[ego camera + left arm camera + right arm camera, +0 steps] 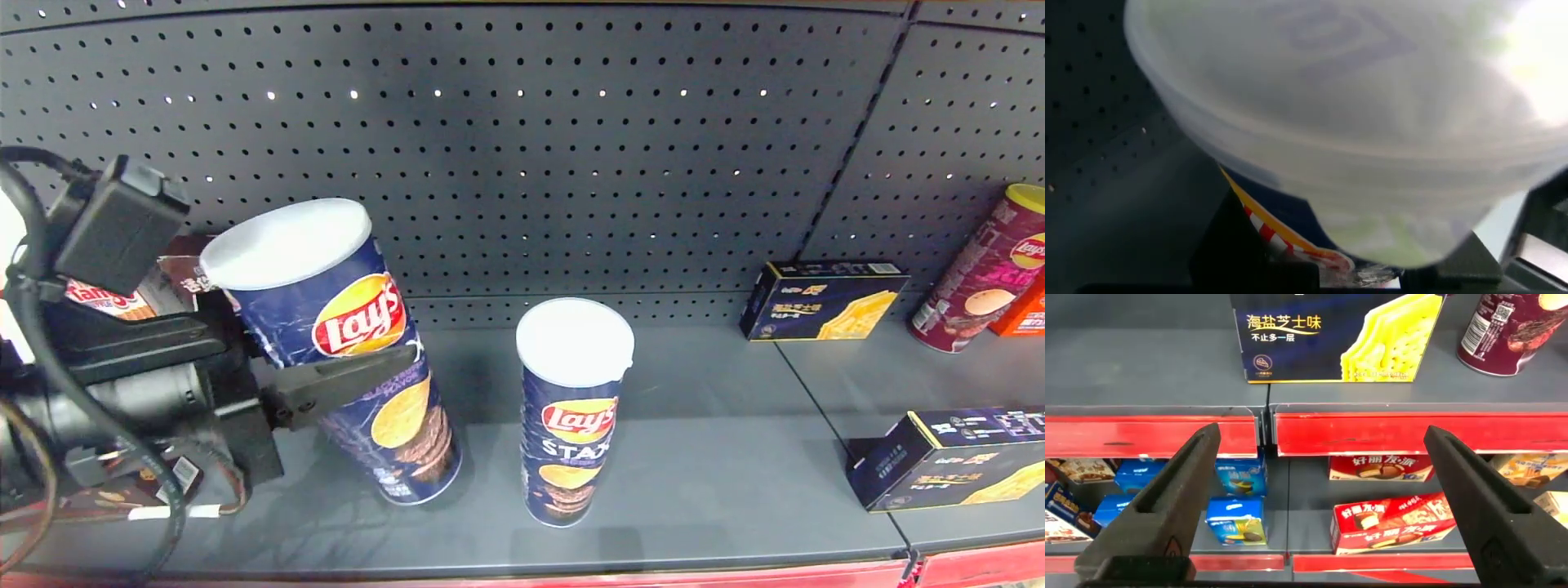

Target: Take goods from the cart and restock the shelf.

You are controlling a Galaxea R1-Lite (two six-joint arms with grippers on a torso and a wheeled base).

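My left gripper (326,371) is shut on a dark blue chips can (343,343) with a white lid, held tilted with its base at the grey shelf (694,482). That can's pale lid (1355,122) looms close in the left wrist view. A second, matching chips can (571,408) stands upright on the shelf just to the right of it. My right gripper (1331,498) is open, with nothing between its fingers, in front of the shelf's red front edge (1413,433).
A dark cracker box (820,310) lies at the back right, another (955,457) near the front right, beside a maroon can (980,278). Snack packs (122,298) sit at the far left. Lower shelves hold cookie boxes (1388,523). A pegboard (522,147) backs the shelf.
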